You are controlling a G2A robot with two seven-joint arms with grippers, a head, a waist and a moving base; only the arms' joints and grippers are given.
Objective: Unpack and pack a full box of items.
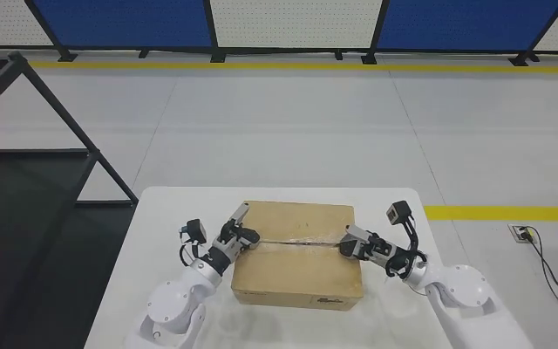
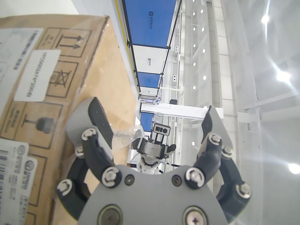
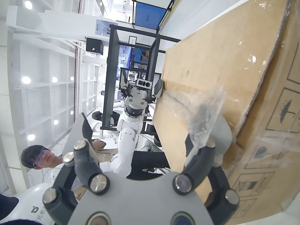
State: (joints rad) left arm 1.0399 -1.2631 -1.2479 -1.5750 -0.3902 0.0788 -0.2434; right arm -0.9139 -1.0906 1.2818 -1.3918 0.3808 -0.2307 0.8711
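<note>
At box (image 1: 296, 262) ends, two splayed hands (image 1: 244, 222) (image 1: 347, 242)

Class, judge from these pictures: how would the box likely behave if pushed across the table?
The box is wide and low, so it would probably slide on the table, not tip. Its corrugated walls look stiff. With the flaps shut, its weight is a guess.

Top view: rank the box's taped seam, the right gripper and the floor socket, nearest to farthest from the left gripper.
1. The taped seam, on top of the box: its near end is at the left gripper.
2. The right gripper, at the seam's opposite end.
3. The floor socket, off the table, far to the right.
</note>
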